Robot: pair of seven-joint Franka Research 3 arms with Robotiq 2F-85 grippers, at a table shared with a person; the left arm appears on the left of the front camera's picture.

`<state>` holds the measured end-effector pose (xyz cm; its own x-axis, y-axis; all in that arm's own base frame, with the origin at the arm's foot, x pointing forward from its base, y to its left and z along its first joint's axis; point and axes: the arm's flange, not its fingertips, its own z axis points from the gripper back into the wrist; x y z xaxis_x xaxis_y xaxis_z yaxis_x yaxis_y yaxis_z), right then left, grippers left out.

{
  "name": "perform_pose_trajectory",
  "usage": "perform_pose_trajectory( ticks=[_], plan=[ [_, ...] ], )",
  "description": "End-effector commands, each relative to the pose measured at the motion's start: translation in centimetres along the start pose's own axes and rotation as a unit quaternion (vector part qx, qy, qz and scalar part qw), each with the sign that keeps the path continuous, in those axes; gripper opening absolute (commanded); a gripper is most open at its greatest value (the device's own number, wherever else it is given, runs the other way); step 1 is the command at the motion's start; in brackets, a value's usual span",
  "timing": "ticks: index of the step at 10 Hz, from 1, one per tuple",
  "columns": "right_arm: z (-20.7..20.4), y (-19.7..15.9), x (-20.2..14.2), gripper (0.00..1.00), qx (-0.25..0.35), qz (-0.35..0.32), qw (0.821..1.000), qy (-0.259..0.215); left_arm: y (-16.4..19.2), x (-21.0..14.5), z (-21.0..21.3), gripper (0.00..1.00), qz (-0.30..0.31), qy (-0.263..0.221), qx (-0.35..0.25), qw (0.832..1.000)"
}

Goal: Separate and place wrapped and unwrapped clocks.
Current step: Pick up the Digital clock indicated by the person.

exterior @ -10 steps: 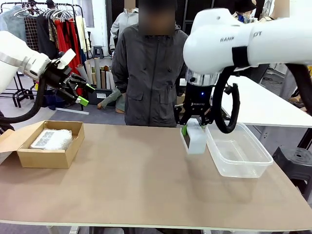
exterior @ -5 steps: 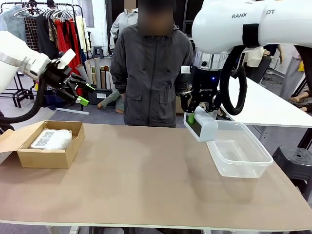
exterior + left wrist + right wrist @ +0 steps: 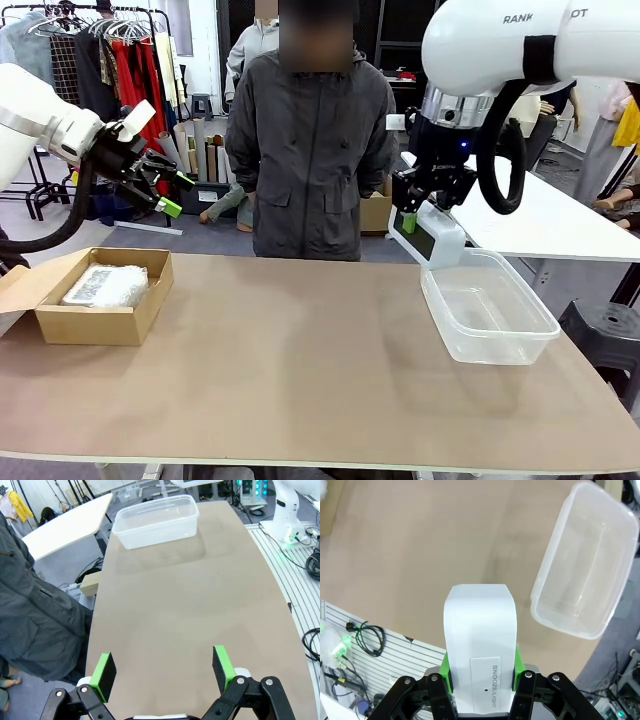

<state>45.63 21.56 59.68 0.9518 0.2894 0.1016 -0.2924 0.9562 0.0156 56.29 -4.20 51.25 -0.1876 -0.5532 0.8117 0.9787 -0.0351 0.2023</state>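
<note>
Since a second ago our right gripper [image 3: 425,222] has carried the bare white clock [image 3: 437,240] up and to the right, from beside the clear plastic tub [image 3: 490,320] to above the tub's far left corner, clear of the table [image 3: 280,370]. We see in the right wrist view its green pads [image 3: 445,672] clenched on both sides of the clock [image 3: 481,650], with the tub [image 3: 585,565] below and off to one side. Our left gripper [image 3: 165,190] hangs raised at the left, above the brown cardboard box [image 3: 100,315], fingers [image 3: 105,672] spread wide and grasping nothing. One wrapped clock [image 3: 105,285] lies inside that box. A person in a dark jacket [image 3: 310,150] stands at the table's far side.
</note>
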Motion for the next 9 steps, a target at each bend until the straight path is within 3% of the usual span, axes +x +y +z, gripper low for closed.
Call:
perform_pose_trajectory(
  ticks=[1, 4, 9],
  plan=[
    [0.7, -1.6, 0.3, 0.0, 0.018, 0.014, 0.999, -0.025, -0.5, 0.1, 0.0, 1.0, -0.002, 0.0, 0.005, 1.0],
    [0.8, -3.0, 1.2, 0.0, 0.025, 0.002, 0.999, -0.03, -0.5, 0.1, 0.0, 1.0, -0.002, 0.0, 0.005, 1.0],
    [3.3, -2.0, 1.4, 0.0, 0.055, -0.017, 0.998, -0.035, -0.5, 0.1, 0.0, 1.0, -0.002, 0.0, 0.005, 1.0]
  ],
)
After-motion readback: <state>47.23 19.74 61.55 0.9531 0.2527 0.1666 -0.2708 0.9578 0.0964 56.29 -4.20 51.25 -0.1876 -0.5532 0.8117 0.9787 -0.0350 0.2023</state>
